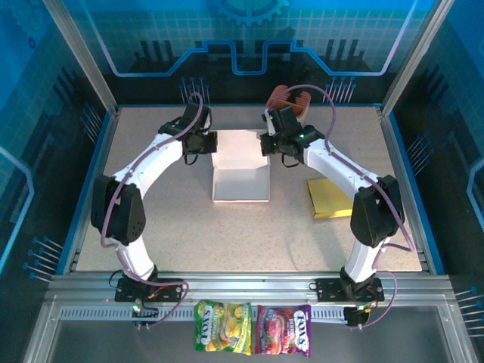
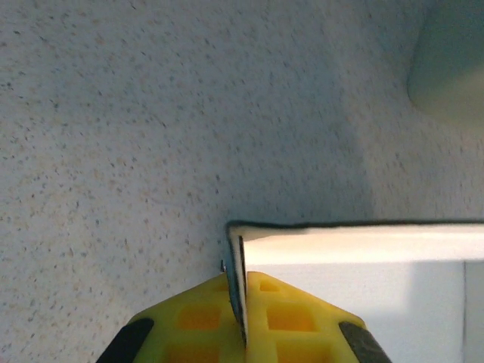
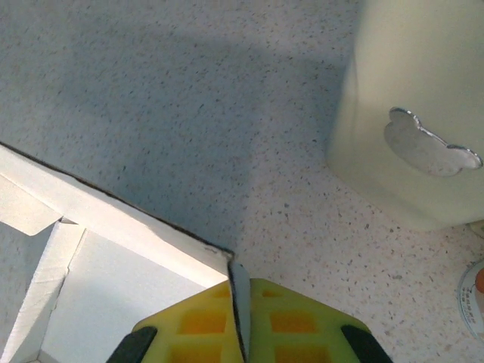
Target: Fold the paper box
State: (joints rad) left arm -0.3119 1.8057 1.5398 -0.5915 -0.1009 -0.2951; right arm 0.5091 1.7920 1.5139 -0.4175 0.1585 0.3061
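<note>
While left claw (image 2: 243,286) and right claw (image 3: 240,293) clamp its walls, paper box (image 1: 240,180) open-topped, white inside

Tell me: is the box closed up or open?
Open. The box has its walls standing, one pinched in the left gripper, one in the right gripper, and nothing covers its inside.

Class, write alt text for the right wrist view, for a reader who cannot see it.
The right gripper, yellow-fingered, pinches a corner wall of the white paper box, which spreads lower left on a speckled table. A pale cream object with a silvery emblem stands apart at upper right.
</note>
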